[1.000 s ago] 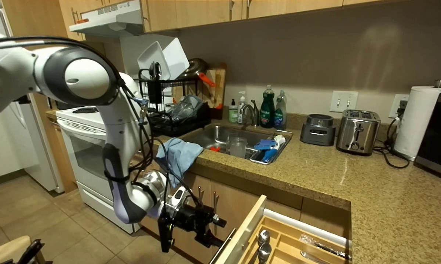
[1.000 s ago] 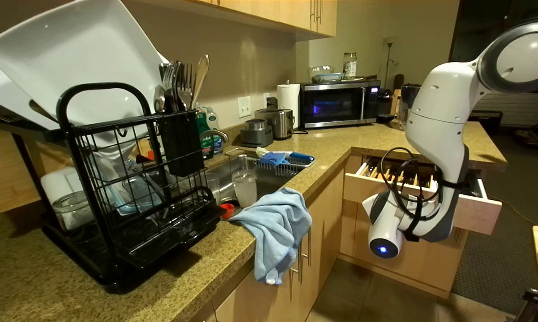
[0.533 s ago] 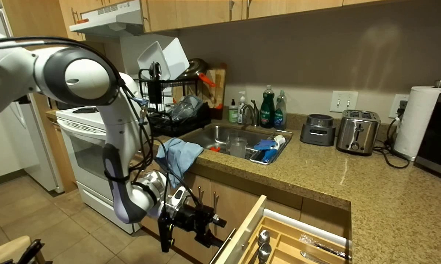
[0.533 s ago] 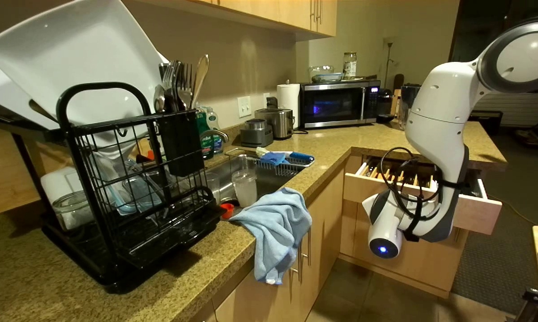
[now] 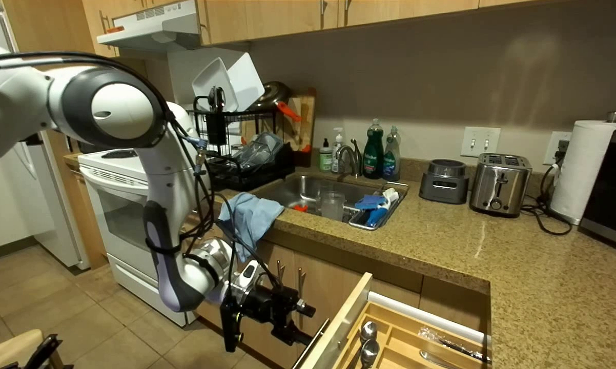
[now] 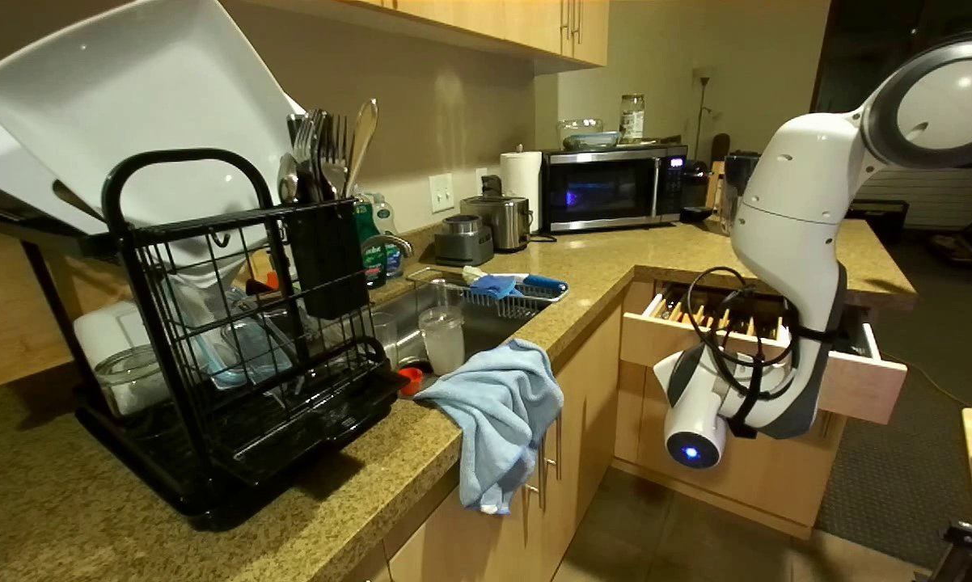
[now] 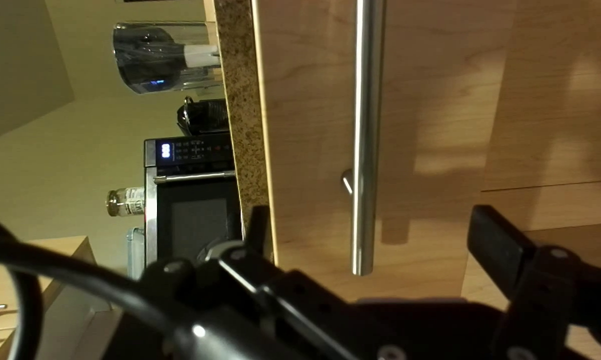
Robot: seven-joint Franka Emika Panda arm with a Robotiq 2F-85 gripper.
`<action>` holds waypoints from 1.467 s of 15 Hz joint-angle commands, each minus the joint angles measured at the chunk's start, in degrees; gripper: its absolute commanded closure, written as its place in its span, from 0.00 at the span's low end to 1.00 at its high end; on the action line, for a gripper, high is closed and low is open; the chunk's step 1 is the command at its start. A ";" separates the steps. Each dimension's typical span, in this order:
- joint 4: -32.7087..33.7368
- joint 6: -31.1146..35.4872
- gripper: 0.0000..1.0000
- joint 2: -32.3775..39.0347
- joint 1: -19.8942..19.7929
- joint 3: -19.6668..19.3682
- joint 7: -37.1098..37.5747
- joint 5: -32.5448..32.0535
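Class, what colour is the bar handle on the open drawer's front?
Silvery grey; the handle shows best in the wrist view.

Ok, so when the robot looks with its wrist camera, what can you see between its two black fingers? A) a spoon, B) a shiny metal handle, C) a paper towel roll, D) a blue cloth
B, because in the wrist view the metal handle on the drawer front shows between the spread fingers of the gripper.
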 commanded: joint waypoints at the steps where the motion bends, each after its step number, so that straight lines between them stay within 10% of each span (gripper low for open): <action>1: 0.60 -0.86 0.00 0.84 -0.27 0.76 -0.44 -0.18; 22: 5.71 1.52 0.00 5.31 -2.75 -2.34 -1.52 -1.76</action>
